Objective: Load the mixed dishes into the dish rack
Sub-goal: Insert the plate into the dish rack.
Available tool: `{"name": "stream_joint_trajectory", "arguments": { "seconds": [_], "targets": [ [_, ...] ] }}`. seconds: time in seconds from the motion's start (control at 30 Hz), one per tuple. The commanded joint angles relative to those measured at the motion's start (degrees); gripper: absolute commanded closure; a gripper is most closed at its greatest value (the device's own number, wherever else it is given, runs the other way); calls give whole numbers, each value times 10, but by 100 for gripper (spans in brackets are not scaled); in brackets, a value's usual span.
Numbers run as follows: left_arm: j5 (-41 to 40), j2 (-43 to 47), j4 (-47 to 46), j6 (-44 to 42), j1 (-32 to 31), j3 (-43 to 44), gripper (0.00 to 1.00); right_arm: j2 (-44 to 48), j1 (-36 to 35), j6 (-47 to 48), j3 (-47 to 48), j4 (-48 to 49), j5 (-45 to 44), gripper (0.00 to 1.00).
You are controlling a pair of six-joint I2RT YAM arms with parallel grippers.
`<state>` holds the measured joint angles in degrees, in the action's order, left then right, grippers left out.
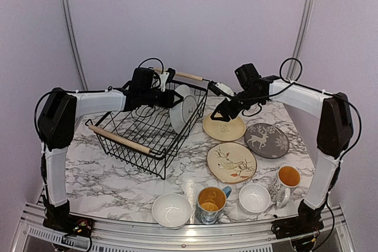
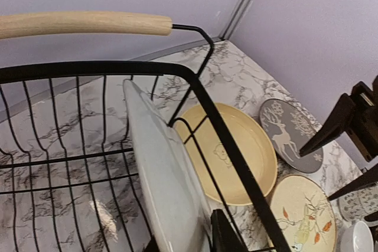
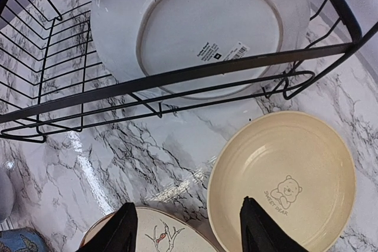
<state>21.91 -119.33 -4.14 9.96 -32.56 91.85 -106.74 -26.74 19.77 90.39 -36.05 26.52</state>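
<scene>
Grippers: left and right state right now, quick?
Left gripper: astride the white plate rim in the dish rack; clamped or loose, cannot tell.
Right gripper: open, empty, over the pale yellow plate.

High overview; wrist close-ups sharing rack (image 1: 121,138)

That's four plates on the count: a white plate (image 1: 184,110), a pale yellow plate (image 1: 224,128), a grey reindeer plate (image 1: 267,140) and a cream bird plate (image 1: 231,162). Two white bowls, the left bowl (image 1: 172,210) and the right bowl (image 1: 254,198), and two yellow-lined mugs, the blue-handled mug (image 1: 211,203) and the white mug (image 1: 287,181). One black wire dish rack (image 1: 139,159), with two wooden handles, the near handle (image 1: 121,138) and the far handle (image 1: 189,76).
</scene>
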Motion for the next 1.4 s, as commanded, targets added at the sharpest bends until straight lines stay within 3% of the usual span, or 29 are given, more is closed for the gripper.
{"name": "stream_joint_trajectory", "arguments": {
  "seconds": [0.0,0.1,0.47,0.8,1.1,1.27,1.37],
  "targets": [
    [20,21,-16,11,-1,-15,91,-13,-5,-2,20,-5,1,43],
    [45,28,-40,36,0,-19,100,-12,-5,-2,19,-5,1,43],
    [106,84,-202,142,0,-64,100,-2,-6,1,12,-3,0,43],
    [84,163,-313,134,0,-129,100,-24,-5,-6,36,-9,-7,43],
    [97,158,-232,58,17,-96,100,-12,-2,-5,18,5,-46,42],
    [77,227,-204,30,17,-119,100,-56,20,-33,77,-1,-85,42],
    [52,274,-121,-26,18,-111,100,-78,27,-41,110,-15,-70,42]
  ]
}}
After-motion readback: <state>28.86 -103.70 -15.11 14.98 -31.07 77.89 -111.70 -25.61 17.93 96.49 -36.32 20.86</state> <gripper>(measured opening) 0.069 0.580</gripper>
